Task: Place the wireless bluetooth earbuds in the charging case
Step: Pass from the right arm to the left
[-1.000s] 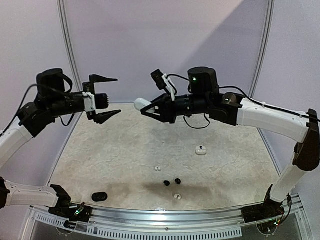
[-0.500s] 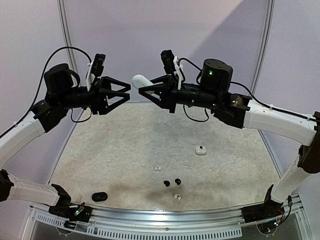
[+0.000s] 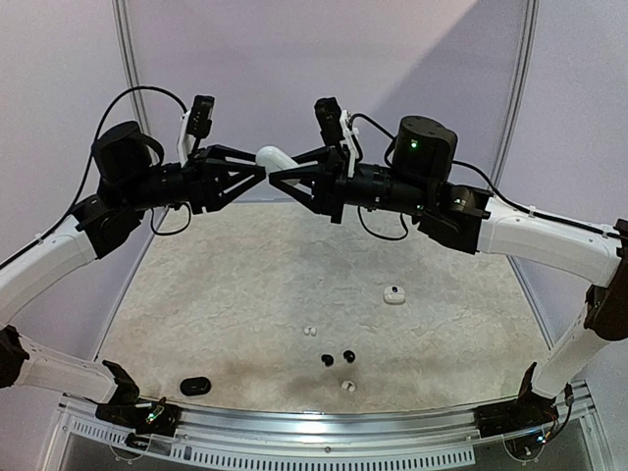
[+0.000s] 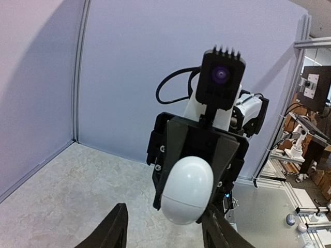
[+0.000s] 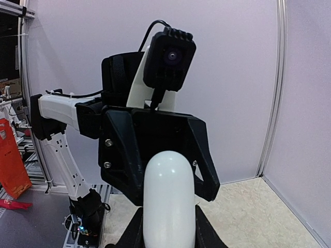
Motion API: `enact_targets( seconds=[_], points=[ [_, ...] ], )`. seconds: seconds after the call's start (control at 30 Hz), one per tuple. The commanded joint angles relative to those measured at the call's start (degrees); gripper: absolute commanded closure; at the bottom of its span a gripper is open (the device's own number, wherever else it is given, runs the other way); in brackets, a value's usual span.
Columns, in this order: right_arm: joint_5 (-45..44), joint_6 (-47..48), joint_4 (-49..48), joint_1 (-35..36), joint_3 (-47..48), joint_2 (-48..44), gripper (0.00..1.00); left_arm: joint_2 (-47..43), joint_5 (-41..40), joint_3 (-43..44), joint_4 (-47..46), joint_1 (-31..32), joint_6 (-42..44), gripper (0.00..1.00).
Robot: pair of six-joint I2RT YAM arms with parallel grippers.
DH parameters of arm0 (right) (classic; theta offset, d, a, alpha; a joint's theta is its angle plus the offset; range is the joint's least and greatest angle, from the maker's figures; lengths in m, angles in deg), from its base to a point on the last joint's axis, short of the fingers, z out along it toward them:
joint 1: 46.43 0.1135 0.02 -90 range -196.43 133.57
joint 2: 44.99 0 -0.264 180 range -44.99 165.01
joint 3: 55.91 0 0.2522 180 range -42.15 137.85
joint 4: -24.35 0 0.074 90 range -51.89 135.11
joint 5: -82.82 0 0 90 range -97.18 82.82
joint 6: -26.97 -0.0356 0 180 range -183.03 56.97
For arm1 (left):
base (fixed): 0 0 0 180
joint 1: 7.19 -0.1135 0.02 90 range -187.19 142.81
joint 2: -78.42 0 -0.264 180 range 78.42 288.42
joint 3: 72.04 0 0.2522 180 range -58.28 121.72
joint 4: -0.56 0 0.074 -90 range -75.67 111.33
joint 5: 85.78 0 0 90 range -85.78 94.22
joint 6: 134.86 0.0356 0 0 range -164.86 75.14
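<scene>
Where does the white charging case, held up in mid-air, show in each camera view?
Top external: white charging case upper centre, high above the table.
Left wrist: lower centre.
Right wrist: bottom centre, close to the lens.
Shared landmark: tan tabletop.

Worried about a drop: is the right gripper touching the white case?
Touching. Right wrist view shows the white case clamped in the right gripper, a finger flush on each side.
</scene>
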Motion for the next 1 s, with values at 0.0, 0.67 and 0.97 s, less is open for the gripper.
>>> enact_targets(
  seconds=[0.0, 0.67, 0.97],
  points=[
    [1.03, 0.48, -1.05, 0.78, -0.09, 0.29, 1.0, 0.69, -0.66, 1.96, -1.59, 1.6, -0.48, 0.53],
    [1.58, 0.1, 4.24, 0.84, 0.6, 1.55, 0.81, -0.52, 2.52, 2.29, 1.11, 1.87, 5.4, 1.0],
    [-2.69, 5.89, 20.31, 0.81, 2.47, -2.6, 0.16, -2.29, -3.43, 6.94, 31.87, 0.55, 35.91, 1.0]
  ],
)
